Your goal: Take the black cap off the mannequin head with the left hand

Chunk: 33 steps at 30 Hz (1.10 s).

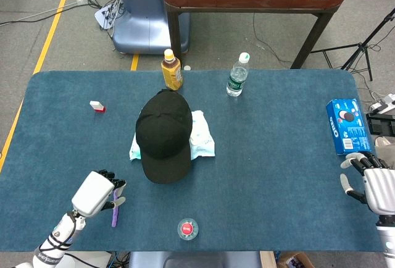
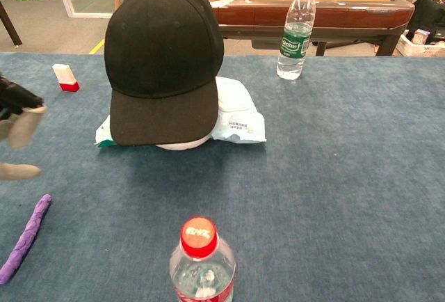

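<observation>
From the head view, 3 bottles stand upright on the blue table (image 1: 278, 157): an amber-filled bottle (image 1: 171, 70) with a yellow lid, a clear water bottle (image 1: 236, 76) with a white cap, and a red-capped bottle (image 1: 188, 228) seen from above at the near edge. The black cap (image 1: 164, 134) sits on the mannequin head, its long axis running front to back, brim pointing toward the robot, beyond and to the right of the left hand's fingertips. The left hand (image 1: 96, 193) hovers with fingers (image 1: 110, 177) curled and holding nothing, just beside a purple strip (image 1: 114, 215). The right hand (image 1: 373, 183) is spread and empty, its fingertips near a blue cookie box (image 1: 347, 125).

From the chest view, the cap covers the white mannequin head (image 2: 182, 145), brim facing the camera. The left fingertips (image 2: 21, 122) enter blurred at the left edge, apart from the cap. A crumpled white packet (image 2: 238, 116) lies behind the head.
</observation>
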Available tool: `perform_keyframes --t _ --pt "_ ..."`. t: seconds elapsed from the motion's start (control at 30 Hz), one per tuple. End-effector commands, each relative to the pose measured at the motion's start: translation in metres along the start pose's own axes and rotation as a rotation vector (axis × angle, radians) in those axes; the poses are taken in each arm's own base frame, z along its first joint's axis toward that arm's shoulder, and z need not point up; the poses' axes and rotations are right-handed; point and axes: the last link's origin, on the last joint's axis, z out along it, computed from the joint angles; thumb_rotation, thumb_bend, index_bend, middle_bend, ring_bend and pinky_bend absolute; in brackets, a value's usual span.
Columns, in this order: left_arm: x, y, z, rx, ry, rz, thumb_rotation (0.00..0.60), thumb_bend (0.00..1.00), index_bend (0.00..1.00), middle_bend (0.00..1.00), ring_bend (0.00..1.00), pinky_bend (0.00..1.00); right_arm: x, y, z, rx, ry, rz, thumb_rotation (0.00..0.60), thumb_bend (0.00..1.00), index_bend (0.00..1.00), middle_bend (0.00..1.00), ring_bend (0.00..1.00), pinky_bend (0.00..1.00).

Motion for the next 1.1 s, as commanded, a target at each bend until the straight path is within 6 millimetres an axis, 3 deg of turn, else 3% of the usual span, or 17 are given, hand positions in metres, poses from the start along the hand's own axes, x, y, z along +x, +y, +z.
perform_keyframes --t 0.03,1.1 --pt "-0.005 0.003 0.012 0.0 -0.001 0.005 0.6 0.02 0.74 0.89 0.69 0.73 0.002 0.002 0.0 -0.002 0.003 0.007 0.6 0.41 0.47 0.35 0.23 0.33" --pt "-0.035 0.032 0.059 0.009 0.012 -0.049 0.6 0.02 0.79 0.94 0.73 0.77 0.006 0.006 -0.002 -0.001 0.009 0.024 0.6 0.41 0.47 0.35 0.23 0.33"
